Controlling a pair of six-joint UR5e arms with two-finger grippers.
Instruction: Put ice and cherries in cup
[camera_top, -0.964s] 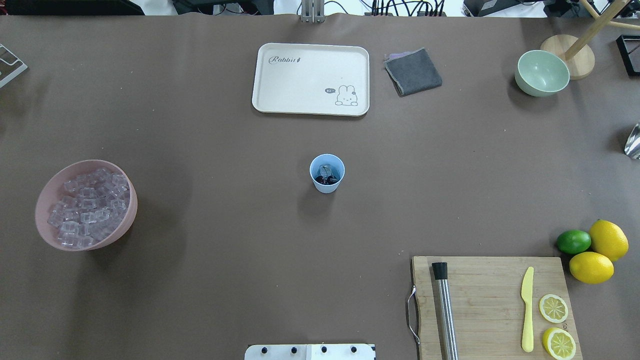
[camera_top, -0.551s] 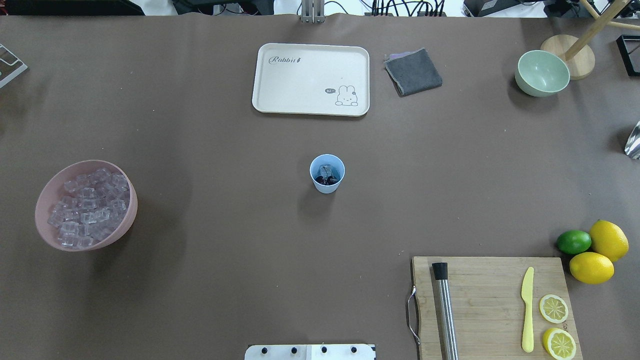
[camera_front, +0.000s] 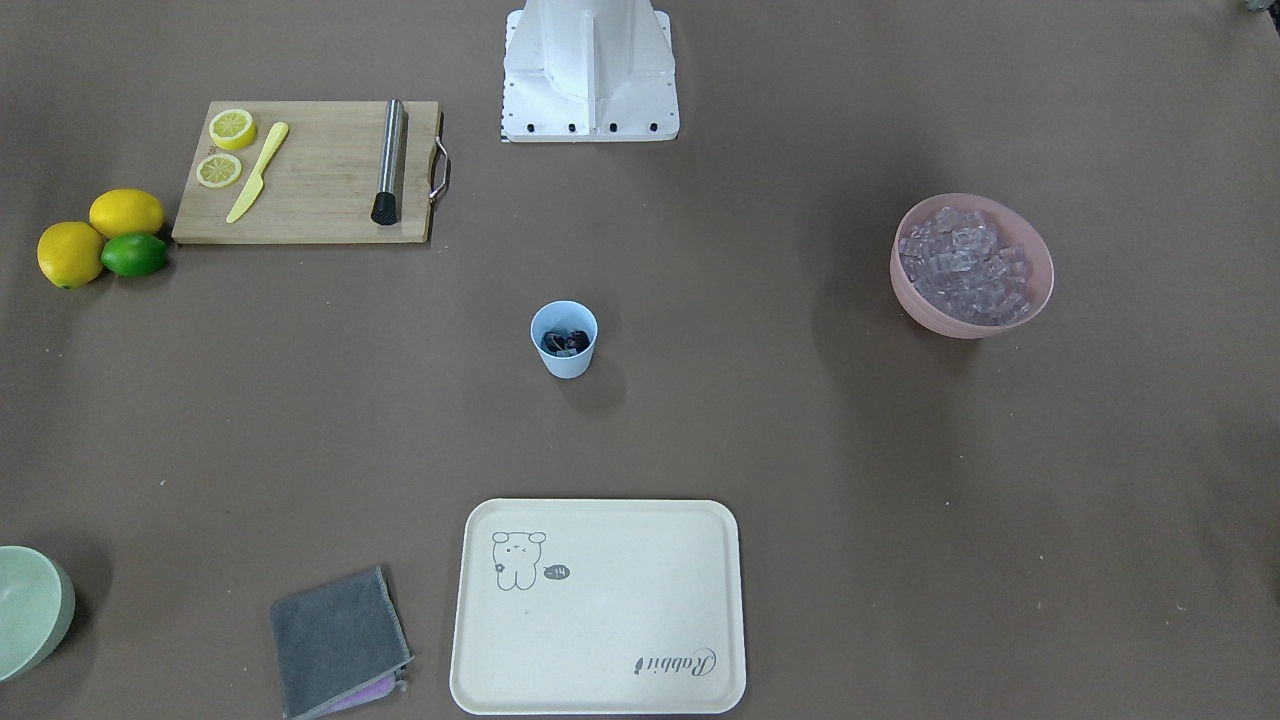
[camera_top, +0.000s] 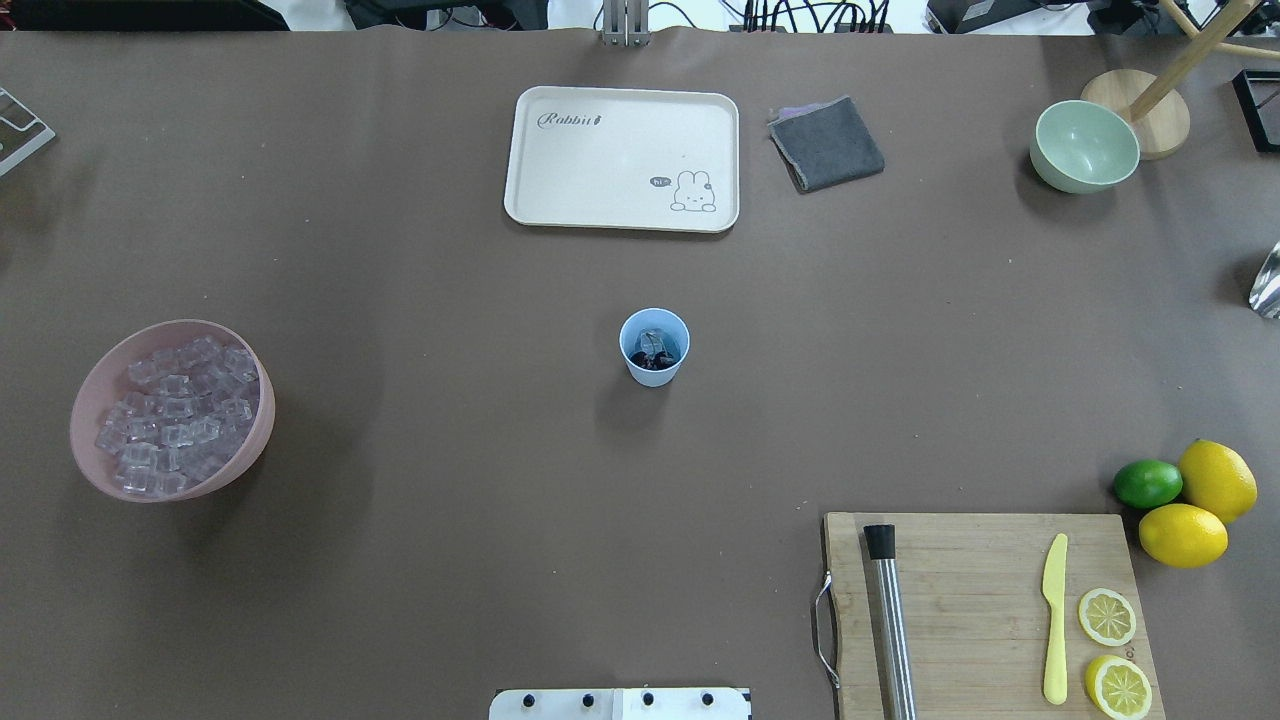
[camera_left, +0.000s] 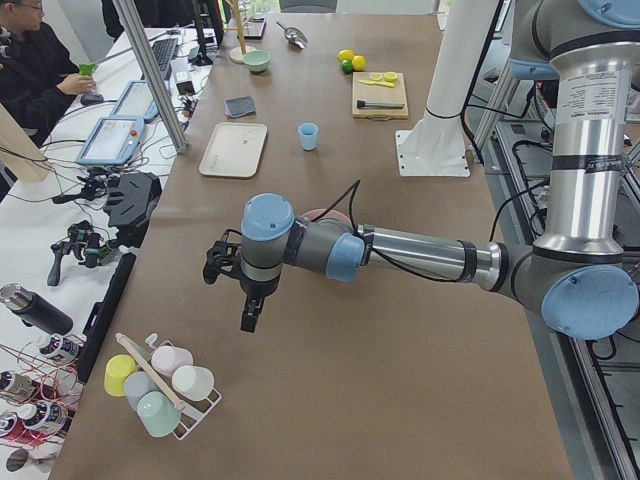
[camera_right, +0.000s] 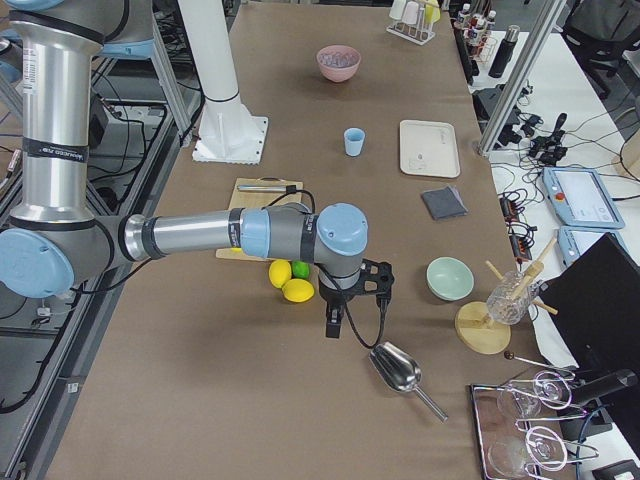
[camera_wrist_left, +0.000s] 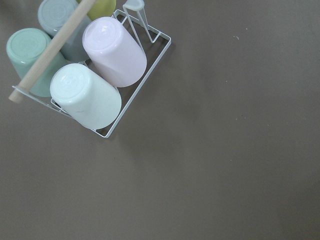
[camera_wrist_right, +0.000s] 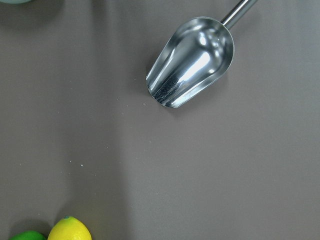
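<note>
**Left gripper** (camera_left: 248, 322): hangs over the table (camera_top: 450, 300) with its fingers pointing down. It shows only from the side, so I cannot tell how far apart its jaws stand. Just below and beside it stands a white wire rack (camera_wrist_left: 145, 80). The rack carries upturned tumblers (camera_wrist_left: 116, 50) in pink, pale mint, green, grey-blue and yellow.

**Right gripper** (camera_right: 332, 326): also points down over the table, and its jaw width likewise cannot be told. A steel scoop (camera_wrist_right: 192, 60) lies just beside it, hollow side up and showing bright metal. Two lemons (camera_right: 297, 290) and a lime (camera_right: 301, 268) sit near it on one side, and a pale green bowl (camera_right: 449, 277) on the other.

**Cup** (camera_top: 654, 346): stands upright, well apart from both grippers and roughly midway between them along the table. Inside it, dark cherries (camera_top: 655, 360) lie at the bottom with a clear piece of ice (camera_top: 651, 341) against them.

**Pink bowl** (camera_top: 110, 360): sits between the left gripper and the cup, on the left gripper's side of the table. It holds a heap of ice cubes reaching close to the rim.
</note>
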